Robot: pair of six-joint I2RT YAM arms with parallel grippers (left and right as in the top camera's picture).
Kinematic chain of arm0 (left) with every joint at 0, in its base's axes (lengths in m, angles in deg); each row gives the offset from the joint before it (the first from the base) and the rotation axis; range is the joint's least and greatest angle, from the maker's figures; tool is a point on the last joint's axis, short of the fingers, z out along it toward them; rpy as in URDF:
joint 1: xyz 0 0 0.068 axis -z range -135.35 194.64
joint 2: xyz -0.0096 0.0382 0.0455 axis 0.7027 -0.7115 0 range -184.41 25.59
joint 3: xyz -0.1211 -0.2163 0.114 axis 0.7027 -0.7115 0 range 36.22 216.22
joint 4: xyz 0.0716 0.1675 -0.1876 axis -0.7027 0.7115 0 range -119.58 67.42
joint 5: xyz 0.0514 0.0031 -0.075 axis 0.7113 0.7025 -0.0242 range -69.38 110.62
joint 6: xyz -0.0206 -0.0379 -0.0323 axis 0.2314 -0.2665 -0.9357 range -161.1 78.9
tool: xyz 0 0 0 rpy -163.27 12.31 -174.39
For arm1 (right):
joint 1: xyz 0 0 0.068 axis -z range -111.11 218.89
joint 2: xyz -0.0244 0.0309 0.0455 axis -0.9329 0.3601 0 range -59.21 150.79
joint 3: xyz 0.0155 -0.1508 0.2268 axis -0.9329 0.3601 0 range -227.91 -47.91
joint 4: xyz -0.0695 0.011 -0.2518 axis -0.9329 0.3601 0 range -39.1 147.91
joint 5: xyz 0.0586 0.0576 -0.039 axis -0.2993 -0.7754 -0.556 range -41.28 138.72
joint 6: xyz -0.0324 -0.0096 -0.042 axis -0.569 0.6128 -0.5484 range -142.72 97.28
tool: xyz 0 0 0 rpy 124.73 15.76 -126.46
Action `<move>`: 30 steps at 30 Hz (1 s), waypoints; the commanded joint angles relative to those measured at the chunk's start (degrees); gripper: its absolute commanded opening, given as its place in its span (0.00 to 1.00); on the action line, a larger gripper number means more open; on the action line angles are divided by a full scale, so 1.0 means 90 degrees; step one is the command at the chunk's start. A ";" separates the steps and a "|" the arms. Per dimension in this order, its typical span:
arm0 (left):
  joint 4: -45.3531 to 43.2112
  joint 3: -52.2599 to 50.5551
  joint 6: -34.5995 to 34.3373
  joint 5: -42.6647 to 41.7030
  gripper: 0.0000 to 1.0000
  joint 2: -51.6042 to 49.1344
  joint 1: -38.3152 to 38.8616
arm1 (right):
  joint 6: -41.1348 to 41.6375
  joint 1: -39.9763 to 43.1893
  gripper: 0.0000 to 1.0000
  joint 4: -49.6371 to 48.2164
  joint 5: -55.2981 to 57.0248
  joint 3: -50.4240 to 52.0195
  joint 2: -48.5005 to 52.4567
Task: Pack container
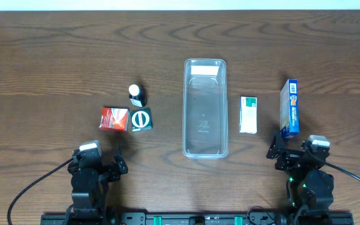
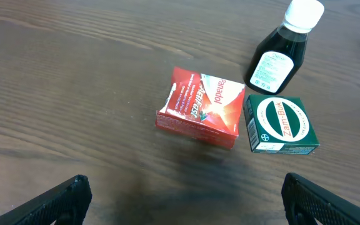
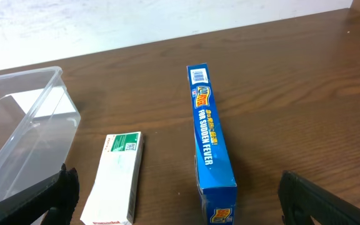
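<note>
The clear plastic container [image 1: 205,107] lies empty at the table's middle; its corner shows in the right wrist view [image 3: 24,119]. Left of it are a red box [image 1: 114,119] [image 2: 200,107], a green box [image 1: 141,119] [image 2: 281,124] and a dark bottle with a white cap [image 1: 135,94] [image 2: 283,50]. Right of it are a white box [image 1: 249,114] [image 3: 114,178] and a blue box standing on its edge [image 1: 290,107] [image 3: 210,144]. My left gripper [image 1: 99,161] [image 2: 183,200] is open and empty, near the front edge. My right gripper [image 1: 295,153] [image 3: 186,200] is open and empty, just short of the blue box.
The dark wooden table [image 1: 55,56] ends at a white strip along the far edge [image 1: 180,5]. Both arm bases and cables sit at the front edge.
</note>
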 commanded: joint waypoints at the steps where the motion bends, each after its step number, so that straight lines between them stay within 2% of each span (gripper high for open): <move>1: -0.0007 -0.0083 0.0109 0.0029 0.98 0.0044 -0.0024 | 0.0027 0.0024 0.99 -0.0017 -0.0053 0.0029 -0.0039; 12: -0.0007 -0.0083 0.0109 0.0029 0.98 0.0044 -0.0024 | 0.0032 0.0024 0.99 -0.0121 -0.0124 0.0029 -0.0039; 16: -0.0007 -0.0083 0.0109 0.0029 0.98 0.0044 -0.0024 | 0.0024 0.0024 0.99 -0.0576 -0.0687 -0.0165 -0.0036; 19: -0.0007 -0.0083 0.0109 0.0029 0.98 0.0044 -0.0024 | -0.0121 0.0024 0.99 -0.0522 -0.1071 -0.0690 0.0170; 23: -0.0007 -0.0083 0.0109 0.0029 0.98 0.0044 -0.0024 | -0.0464 0.0024 0.99 0.0206 -0.1309 -0.1846 0.1377; 30: -0.0007 -0.0083 0.0109 0.0029 0.98 0.0044 -0.0024 | -0.0709 0.0024 0.99 0.2152 -0.1353 -0.4583 0.4813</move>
